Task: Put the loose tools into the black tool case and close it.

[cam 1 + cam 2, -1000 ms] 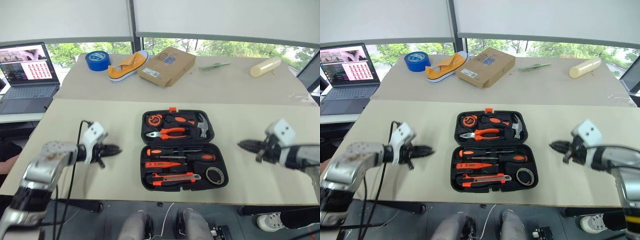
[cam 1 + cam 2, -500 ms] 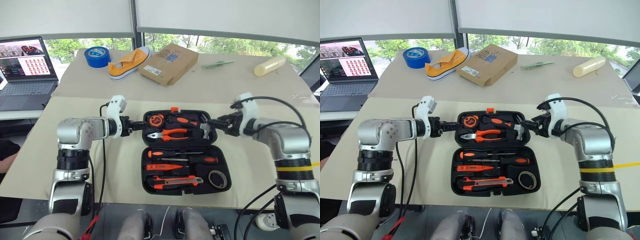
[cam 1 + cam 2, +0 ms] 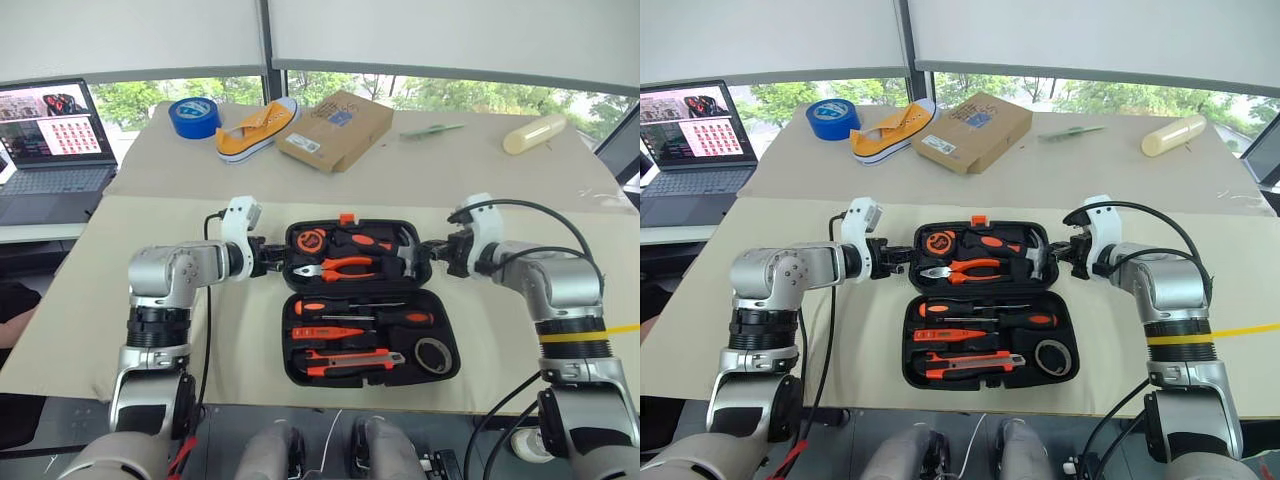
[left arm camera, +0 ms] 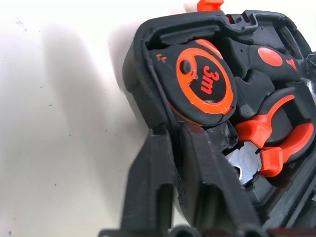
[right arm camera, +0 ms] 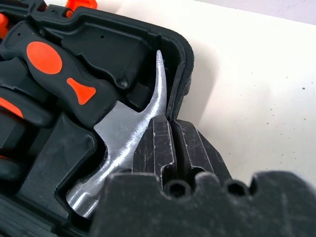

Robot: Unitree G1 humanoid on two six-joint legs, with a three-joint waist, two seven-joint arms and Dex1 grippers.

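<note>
You've got the black tool case [image 3: 368, 300] lying open mid-table, tools seated in their slots. At its 9 o'clock, your left gripper [image 3: 276, 256] is clamped on the lid's side wall; at 3 o'clock, the right gripper [image 3: 437, 250] pinches the opposite wall.

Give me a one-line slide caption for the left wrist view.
Left gripper clamped on the rim of the open black tool case, beside the orange tape measure and pliers.

Both pincers — left pincer [image 3: 272, 257], right pincer [image 3: 436, 252] — pinch the open black tool case's [image 3: 365, 375] far half at its sides.
</note>
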